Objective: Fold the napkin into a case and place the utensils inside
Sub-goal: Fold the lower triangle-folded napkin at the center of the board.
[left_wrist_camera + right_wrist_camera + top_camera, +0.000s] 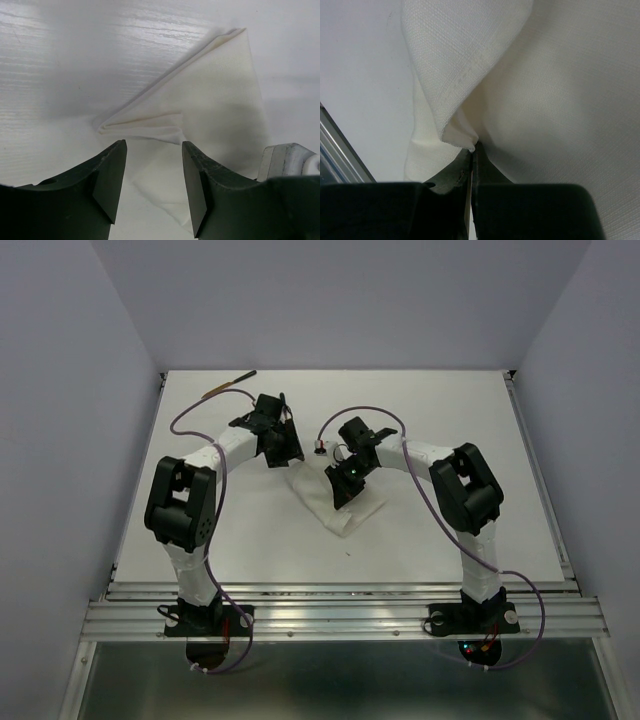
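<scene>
Left gripper (152, 150): jaws parted, empty, over napkin (215, 95) corner | right gripper (472, 150): clamped on napkin fold | napkin: partly folded, middle of table (450, 420) | utensil (228, 383): far-left edge.

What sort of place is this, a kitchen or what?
Probably a robotics lab test booth: blank walls box in a white table, a left arm and right arm are bolted to a metal rail at its near edge, handling a napkin.
</scene>
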You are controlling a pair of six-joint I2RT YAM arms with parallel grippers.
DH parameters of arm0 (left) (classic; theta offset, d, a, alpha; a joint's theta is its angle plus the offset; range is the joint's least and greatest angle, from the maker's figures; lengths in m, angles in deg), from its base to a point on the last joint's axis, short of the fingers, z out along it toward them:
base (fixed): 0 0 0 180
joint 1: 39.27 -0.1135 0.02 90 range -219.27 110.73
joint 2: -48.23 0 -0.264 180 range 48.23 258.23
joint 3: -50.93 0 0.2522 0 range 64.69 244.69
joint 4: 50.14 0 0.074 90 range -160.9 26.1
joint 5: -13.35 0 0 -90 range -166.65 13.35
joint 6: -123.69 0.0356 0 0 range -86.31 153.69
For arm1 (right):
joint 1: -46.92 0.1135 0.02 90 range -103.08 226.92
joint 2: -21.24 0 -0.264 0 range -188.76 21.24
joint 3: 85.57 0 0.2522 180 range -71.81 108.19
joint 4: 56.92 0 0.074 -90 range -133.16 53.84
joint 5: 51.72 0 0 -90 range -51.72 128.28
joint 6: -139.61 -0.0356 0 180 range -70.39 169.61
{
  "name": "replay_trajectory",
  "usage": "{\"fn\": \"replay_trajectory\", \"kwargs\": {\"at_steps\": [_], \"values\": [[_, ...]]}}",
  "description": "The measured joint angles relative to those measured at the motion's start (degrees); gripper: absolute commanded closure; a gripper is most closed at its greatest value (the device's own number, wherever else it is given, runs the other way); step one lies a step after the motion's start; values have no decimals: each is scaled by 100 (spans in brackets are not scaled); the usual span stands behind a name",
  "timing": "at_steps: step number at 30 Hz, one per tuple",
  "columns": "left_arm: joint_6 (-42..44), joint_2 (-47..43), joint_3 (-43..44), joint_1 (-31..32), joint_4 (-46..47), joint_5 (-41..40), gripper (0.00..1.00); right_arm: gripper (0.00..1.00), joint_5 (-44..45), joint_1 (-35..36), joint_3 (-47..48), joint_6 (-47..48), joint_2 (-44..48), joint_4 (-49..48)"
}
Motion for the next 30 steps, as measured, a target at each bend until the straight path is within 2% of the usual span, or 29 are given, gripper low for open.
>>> {"fn": "replay_trajectory", "kwargs": {"at_steps": [23,24,27,28,30], "values": [[271,584,437,85,17,9,45,99,-31,-2,4,0,-2,2],[278,605,455,87,15,9,47,99,-31,-2,7,2,-2,4],[317,678,476,90,24,7,63,99,-31,-2,9,2,-2,7],[313,702,476,92,17,9,75,99,-31,0,9,0,-2,7],[352,719,476,101,15,0,88,99,-31,-2,9,0,-2,7]]}}
